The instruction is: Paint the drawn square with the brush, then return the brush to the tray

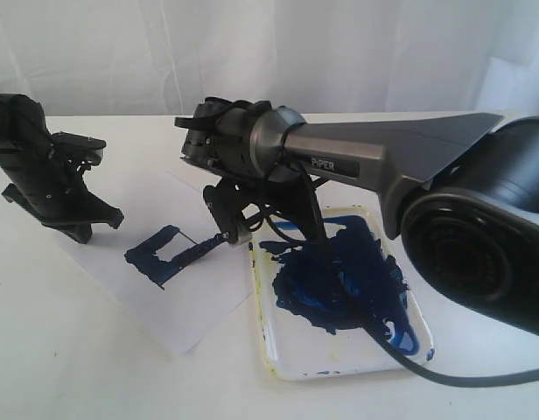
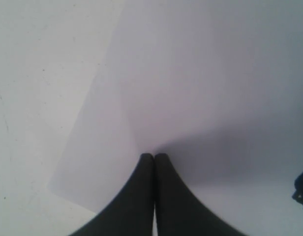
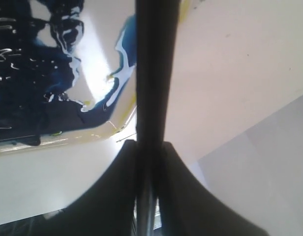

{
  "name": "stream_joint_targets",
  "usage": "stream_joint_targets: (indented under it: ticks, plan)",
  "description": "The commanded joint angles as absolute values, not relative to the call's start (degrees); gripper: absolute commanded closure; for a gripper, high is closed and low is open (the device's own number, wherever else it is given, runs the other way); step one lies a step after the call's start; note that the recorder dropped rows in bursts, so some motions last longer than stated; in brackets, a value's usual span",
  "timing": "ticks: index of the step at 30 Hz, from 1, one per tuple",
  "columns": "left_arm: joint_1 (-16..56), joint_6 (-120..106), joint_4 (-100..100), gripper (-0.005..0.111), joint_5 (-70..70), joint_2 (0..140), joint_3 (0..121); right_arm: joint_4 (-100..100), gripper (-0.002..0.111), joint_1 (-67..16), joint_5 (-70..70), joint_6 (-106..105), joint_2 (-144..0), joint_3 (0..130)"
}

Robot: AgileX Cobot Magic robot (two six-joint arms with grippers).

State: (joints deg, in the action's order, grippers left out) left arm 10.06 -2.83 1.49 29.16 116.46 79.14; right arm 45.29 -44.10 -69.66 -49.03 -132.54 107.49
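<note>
White tabletop (image 1: 59, 367), pale curtain behind, paper sheet (image 1: 191, 324) lying just beside the tray (image 1: 271, 354). Right gripper (image 1: 234, 234) clenched on the brush (image 1: 204, 249), tip down at the drawn square (image 1: 160, 254), edges smeared blue, centre bare. Best worked in short, light strokes, staying inside the outline and filling that white middle. Reaching low over the tray's corner, wrist tipped downward. Left gripper (image 2: 154, 156) pinched together on nothing, fingertips resting on the paper.
</note>
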Motion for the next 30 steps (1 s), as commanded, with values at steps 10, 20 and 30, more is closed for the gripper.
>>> stream_joint_targets:
  ticks: [10,20,30]
  plan:
    - [9.83,-3.07,2.38,0.107,31.46,117.37,78.78,52.79,0.108,-43.94,-69.96,-43.57,-132.48,107.25]
    - [9.83,-3.07,2.38,0.107,31.46,117.37,78.78,52.03,0.108,-43.94,-69.96,-47.04,-132.48,107.25]
    - [9.83,-3.07,2.38,0.107,31.46,117.37,78.78,54.83,0.108,-43.94,-69.96,-47.42,-132.48,107.25]
